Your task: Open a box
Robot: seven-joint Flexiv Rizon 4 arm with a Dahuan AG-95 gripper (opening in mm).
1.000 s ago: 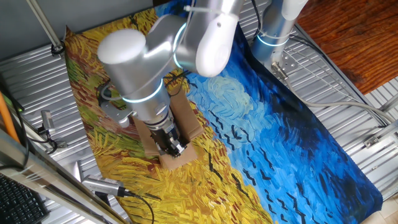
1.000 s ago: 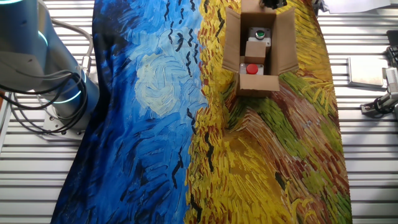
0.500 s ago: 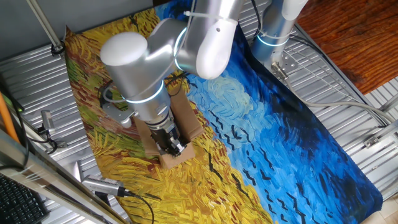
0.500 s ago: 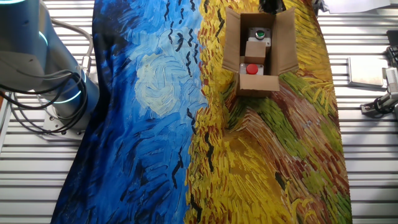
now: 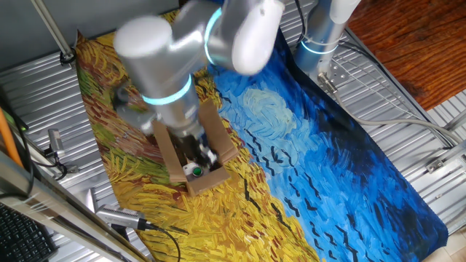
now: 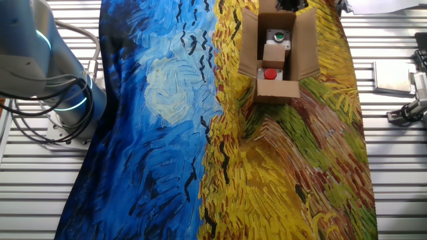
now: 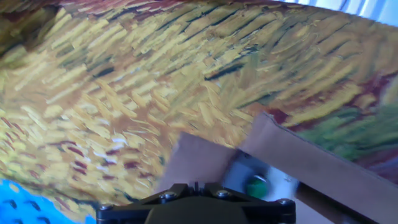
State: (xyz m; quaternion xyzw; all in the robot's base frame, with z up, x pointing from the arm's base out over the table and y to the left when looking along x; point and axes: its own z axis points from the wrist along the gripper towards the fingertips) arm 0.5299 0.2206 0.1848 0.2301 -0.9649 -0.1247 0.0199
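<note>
Arm lifted off the box (image 6: 277, 55), red button (image 6: 270, 74) only overhead, pincer (image 5: 195, 151) width unclear

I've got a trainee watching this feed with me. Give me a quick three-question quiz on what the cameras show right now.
1. True or false: the flaps of the small brown cardboard box are folded shut.
2. Multiple choice: the box rests on which part of the painted tablecloth? A) blue swirls B) yellow field C) bare metal slats
3. Fill in: inside the box, the beige unit shows a green button and a ___ button.

Key: 1 false, the flaps stand open. 2 B. 3 red; the red button sits at the end away from the two-finger gripper, whose jaw state is hidden by motion blur.
</note>
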